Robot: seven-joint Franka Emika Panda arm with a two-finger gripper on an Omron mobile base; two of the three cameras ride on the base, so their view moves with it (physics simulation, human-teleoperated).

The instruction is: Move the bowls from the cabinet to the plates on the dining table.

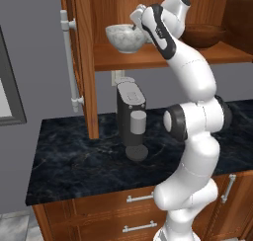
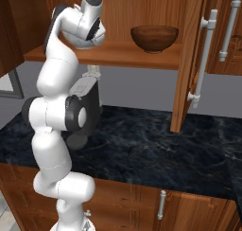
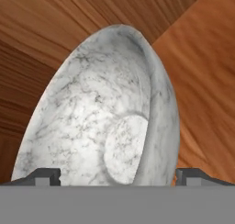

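hand view: gripper [image 3: 117, 177] wide apart astride marbled bowl [image 3: 105, 122] rim

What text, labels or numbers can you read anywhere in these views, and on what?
None: no words, labels, brands or numbers can be read in any view.
The marbled bowl, brown bowl, cabinet and coffee machine carry no markings.
The counter shows only pale veining, no text.
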